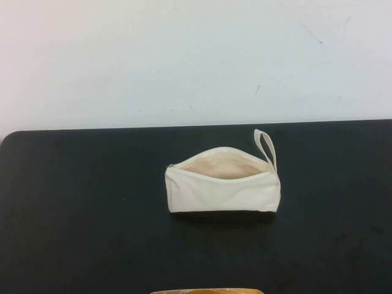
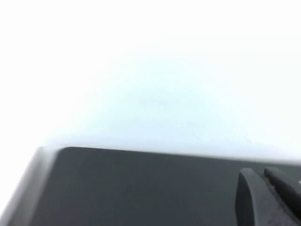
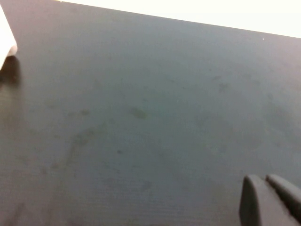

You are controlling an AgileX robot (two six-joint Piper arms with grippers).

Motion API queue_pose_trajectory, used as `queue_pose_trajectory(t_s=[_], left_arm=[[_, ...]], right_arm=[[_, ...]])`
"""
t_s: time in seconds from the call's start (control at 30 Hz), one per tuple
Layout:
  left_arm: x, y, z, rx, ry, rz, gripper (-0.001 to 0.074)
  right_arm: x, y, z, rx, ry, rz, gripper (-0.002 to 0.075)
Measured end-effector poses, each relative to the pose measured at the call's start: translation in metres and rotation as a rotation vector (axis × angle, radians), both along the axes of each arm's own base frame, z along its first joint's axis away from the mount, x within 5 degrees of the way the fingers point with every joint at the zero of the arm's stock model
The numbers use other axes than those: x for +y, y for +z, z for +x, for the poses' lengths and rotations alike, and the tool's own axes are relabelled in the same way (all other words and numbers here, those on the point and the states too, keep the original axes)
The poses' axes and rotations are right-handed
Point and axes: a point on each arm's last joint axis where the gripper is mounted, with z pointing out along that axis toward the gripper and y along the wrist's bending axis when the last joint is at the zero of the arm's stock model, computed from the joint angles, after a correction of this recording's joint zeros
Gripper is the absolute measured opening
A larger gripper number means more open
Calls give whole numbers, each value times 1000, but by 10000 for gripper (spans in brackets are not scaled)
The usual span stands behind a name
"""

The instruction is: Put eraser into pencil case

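The pencil case [image 1: 222,184] lies in the middle of the black table [image 1: 79,202], a cream-white zip pouch with its zip open, pale lining showing, and its loop strap at the right end. One white corner of it shows in the right wrist view [image 3: 5,42]. The eraser is not in view. Neither arm shows in the high view. My left gripper [image 2: 259,172] hangs over bare table near a table edge, its two fingers together and empty. My right gripper [image 3: 263,179] is over bare table away from the pouch, fingers together and empty.
A white wall [image 1: 196,55] stands behind the table's far edge. A yellow-orange object [image 1: 208,291] peeks in at the near edge of the high view. Bare table surface lies on both sides of the pouch.
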Motion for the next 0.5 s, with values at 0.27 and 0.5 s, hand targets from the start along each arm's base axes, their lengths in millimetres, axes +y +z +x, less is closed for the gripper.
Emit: queue_pose_trajectory(t_s=[0.27,0.5], left_arm=[[11,-10,-14,-18,202,-199,0],[2,-30,-6,-15,107,-56,-1]], right_arm=[[0,0,0,0,0,-2,-1],[0,0,0,0,0,-2,-1]])
